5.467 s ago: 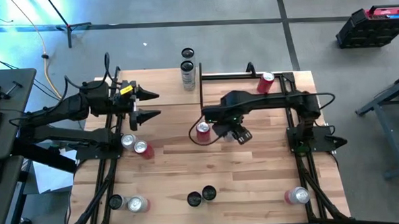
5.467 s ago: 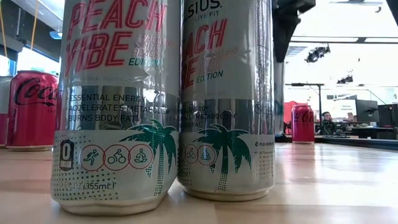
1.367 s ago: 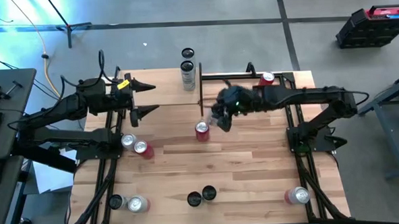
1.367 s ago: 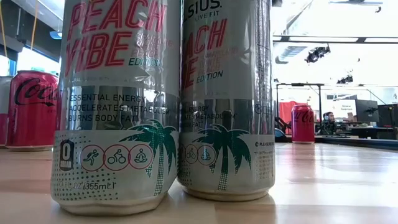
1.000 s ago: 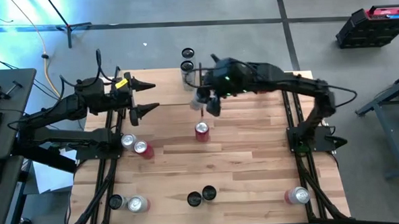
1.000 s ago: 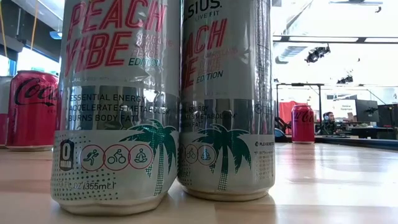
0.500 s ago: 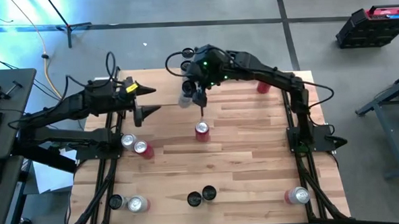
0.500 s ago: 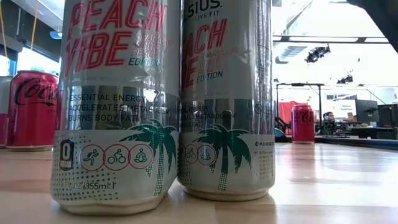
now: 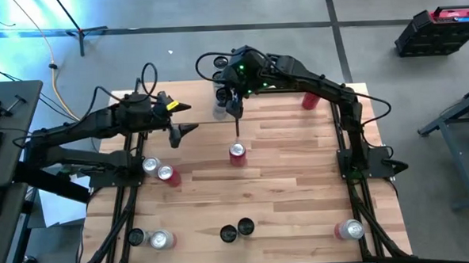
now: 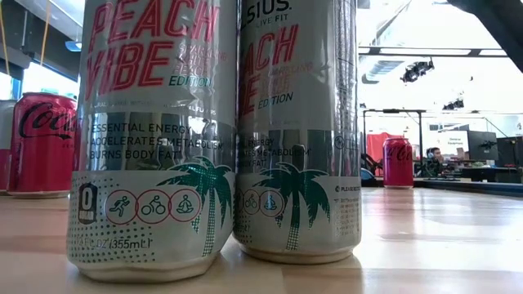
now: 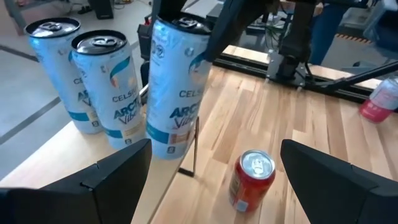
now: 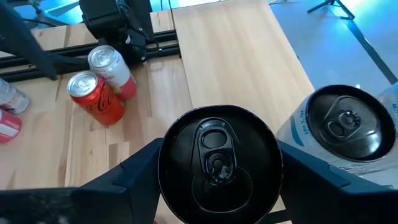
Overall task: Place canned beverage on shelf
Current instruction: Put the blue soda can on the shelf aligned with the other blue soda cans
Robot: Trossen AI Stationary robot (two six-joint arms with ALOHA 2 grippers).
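While clamped between the fingers of the right gripper (image 9: 232, 101), the canned beverage (image 9: 220, 110), a pale blue-and-white can, hangs slightly tilted near the table's (image 9: 300, 192) far edge, just inside the thin black post (image 9: 236, 125) that marks the near corner of the shelf (image 9: 290, 125). From the left wrist, the same can (image 11: 177, 87) shows beside 2 matching cans (image 11: 81, 81) standing at the far edge (whether its base touches the wood cannot be told), with a red can (image 11: 252, 180) upright on the table on the near side of the post. Across the table, the left gripper (image 9: 183, 118) waits, its fingers spread wide and empty. By the look of it, the can is already over the shelf board: doing this well means keeping it clear of the post, righting it so it stands upright, and lowering it onto bare planks before the fingers let go, so that it neither clips the frame nor topples.
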